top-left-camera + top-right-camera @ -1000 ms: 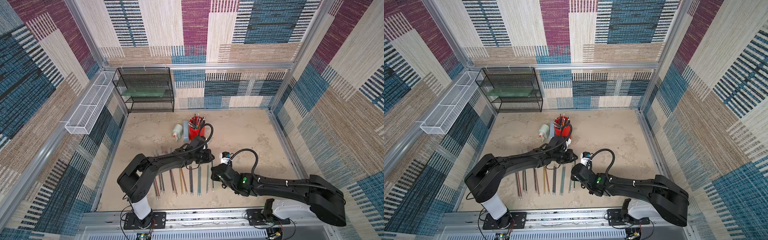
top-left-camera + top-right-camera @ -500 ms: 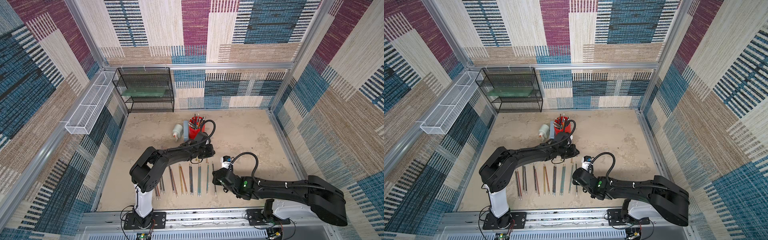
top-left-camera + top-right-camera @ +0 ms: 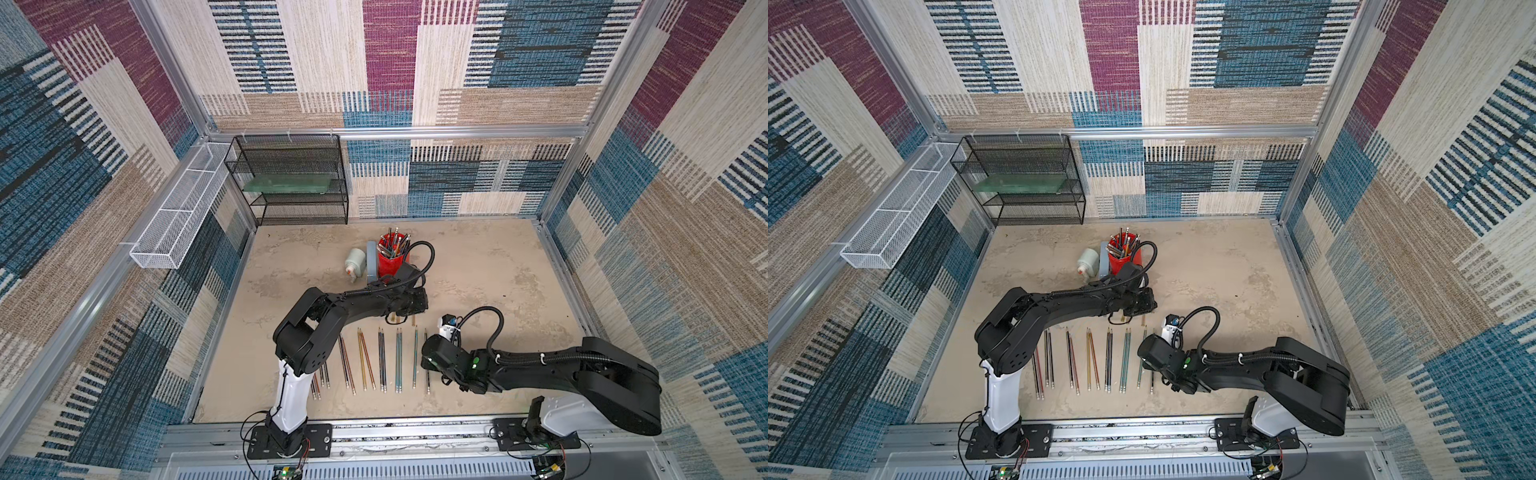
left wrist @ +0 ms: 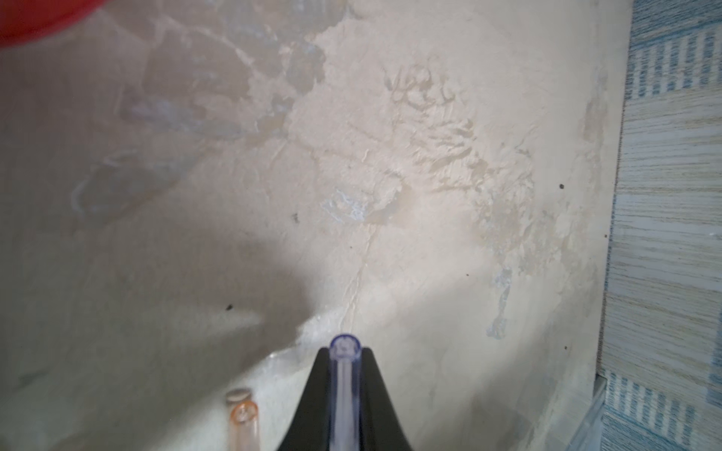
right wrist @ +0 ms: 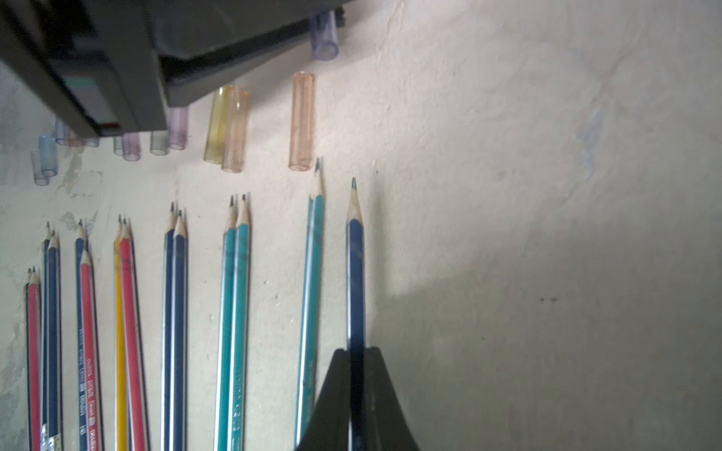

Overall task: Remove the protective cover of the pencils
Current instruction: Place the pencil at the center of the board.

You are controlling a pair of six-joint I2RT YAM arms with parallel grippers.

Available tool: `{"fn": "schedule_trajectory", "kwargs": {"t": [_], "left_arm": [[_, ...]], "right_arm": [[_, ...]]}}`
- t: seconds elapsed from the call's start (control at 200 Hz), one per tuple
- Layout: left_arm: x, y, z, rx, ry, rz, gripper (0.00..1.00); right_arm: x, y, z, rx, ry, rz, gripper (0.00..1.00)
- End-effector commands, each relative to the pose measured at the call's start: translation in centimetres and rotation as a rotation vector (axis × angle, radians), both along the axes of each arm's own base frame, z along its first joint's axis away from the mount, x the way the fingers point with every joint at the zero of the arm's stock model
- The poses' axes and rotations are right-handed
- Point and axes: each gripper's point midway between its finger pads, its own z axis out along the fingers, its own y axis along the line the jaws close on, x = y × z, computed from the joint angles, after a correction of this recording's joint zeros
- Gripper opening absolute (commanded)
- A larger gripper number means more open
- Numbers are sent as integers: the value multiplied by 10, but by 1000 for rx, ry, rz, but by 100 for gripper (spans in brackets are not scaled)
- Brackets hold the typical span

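1. The pencils (image 3: 381,359) are laid in a row on the counter (image 3: 498,270), mostly in pairs, with their tips turned toward the far wall. In the right wrist view their sharpened tips are seen uncovered.
2. The right gripper (image 5: 356,353) is clamped on a blue pencil (image 5: 355,273) at the right end of the row, just beside a single teal one. Whether this pencil is lifted off the counter cannot be told.
3. The left gripper (image 4: 344,363) is pressed shut on a clear bluish cap (image 4: 344,346). The cap is held beyond the pencil tips, apart from the tip of the blue pencil.
4. Loose caps (image 5: 234,129), tinted orange, yellow, purple and blue, are seen lying on the counter just past the tips. Several are partly hidden under the left arm.
5. A red cup (image 3: 390,257) filled with more pencils is set farther back, well apart from the row, with a white bottle (image 3: 355,262) lying near it.
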Motion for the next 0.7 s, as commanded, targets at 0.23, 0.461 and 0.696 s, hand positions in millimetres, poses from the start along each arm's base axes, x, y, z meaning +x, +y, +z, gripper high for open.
{"fn": "schedule_trajectory", "kwargs": {"t": [0.23,0.461,0.696], "left_arm": [[2,13,-15,111,11,1,12],[2,13,-16,120,16,-3,18],[3,13,-1,114,7,2,25]], "right_arm": [[5,13,3,42,6,9,14],[5,14,7,45,0,19,40],[7,-9,42,27,-52,-41,59]]}}
